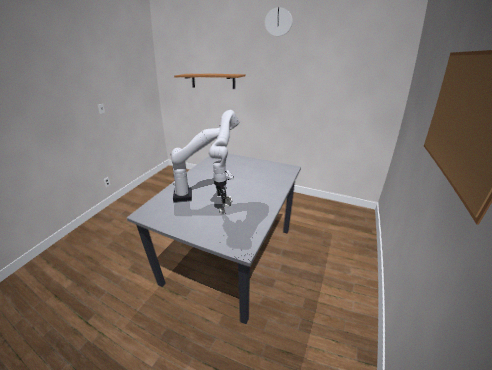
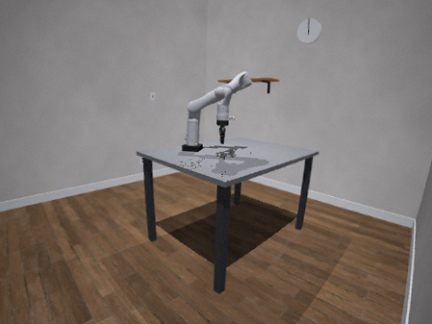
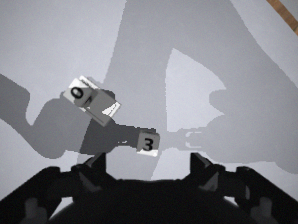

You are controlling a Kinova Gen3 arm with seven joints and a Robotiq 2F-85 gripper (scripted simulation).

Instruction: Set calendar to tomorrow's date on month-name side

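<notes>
Item: the cube marked 3 [image 3: 148, 143], a small pale block with a dark digit on its upper face, lying loose on the grey table [image 3: 225, 55], outside the tray and just ahead of our gripper [image 3: 148, 167]. We judge it light, rigid and smooth-sided, likely to slip if pinched at a corner; we would take it across two opposite flat faces, square on. Item: the cube marked 0 [image 3: 76, 92], same make, sitting tilted at the far end of the tray [image 3: 106, 106], not flat on its floor. The tray is a shallow pale holder, skewed to our view; the month's name cannot be read here. Item: gripper, dark, fingers spread to their widest, holding nothing, hanging from the white arm [image 1: 210, 140] over the table. Beyond: wooden floor [image 1: 100, 310], wall shelf [image 1: 210, 76], round clock [image 1: 278, 21].
</notes>
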